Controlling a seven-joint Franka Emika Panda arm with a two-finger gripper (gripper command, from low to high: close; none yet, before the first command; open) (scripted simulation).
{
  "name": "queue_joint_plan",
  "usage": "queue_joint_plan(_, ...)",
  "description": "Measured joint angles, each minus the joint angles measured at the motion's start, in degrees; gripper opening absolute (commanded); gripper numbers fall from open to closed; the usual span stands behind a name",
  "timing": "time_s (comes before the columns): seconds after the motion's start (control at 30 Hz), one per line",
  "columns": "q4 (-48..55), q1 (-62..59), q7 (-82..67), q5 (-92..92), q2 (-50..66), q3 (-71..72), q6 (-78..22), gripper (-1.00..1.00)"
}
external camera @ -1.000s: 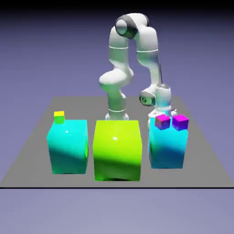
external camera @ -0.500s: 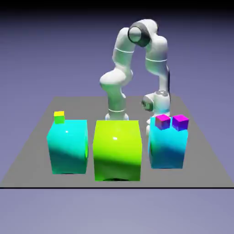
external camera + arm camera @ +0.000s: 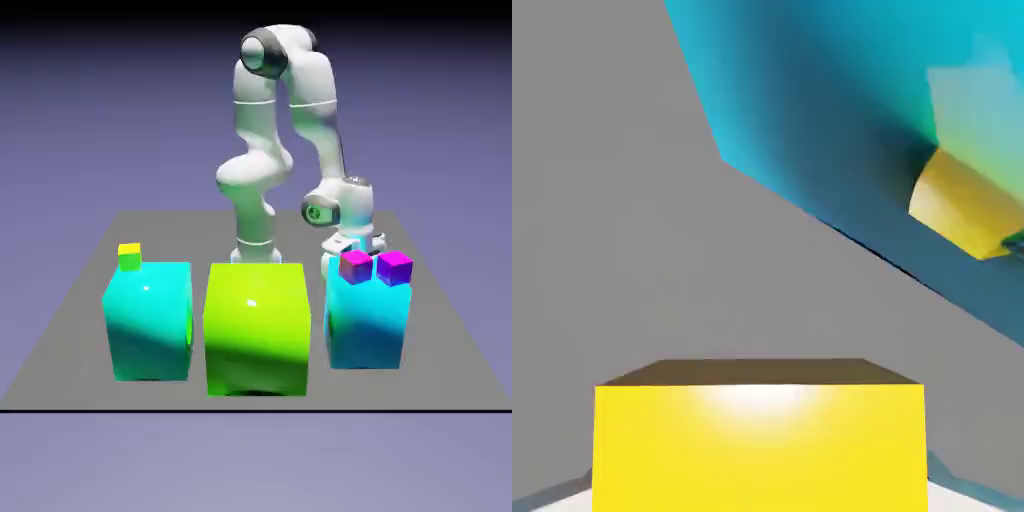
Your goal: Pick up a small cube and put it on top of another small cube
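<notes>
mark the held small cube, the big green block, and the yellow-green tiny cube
small cube (image 3: 758, 445): hand view, its yellow face, between the finger tips.
big green block (image 3: 256, 325): exterior view, front face.
tiny yellow-and-green cube (image 3: 130, 257): exterior view, its green side, atop the left cyan block.

Small cube (image 3: 759, 440): bright yellow face toward hand camera, darker top face above it, fills lower frame, sits level and square (held between gripper fingers, fingers themselves partly showing at the lower corners). Grey tabletop (image 3: 632, 250) behind it.
</notes>
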Motion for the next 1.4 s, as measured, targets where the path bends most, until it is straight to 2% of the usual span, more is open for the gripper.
queue_joint_plan(0.53,12.9,11.9,-24.8,37.0,0.7,8.9,0.7,-1.0)
queue_joint_plan(0.8,28.0,0.3,-38.1,43.3,-2.4,9.3,-17.0,-1.0)
queue_joint_plan(1.27,41.4,-28.6,-47.5,27.2,-12.6,13.5,-51.3,-1.0)
queue_joint_plan(1.37,39.9,-27.6,-46.7,24.8,-13.5,15.2,-52.5,-1.0)
queue_joint_plan(1.4,38.6,-27.6,-46.6,24.6,-12.3,15.5,-50.0,-1.0)
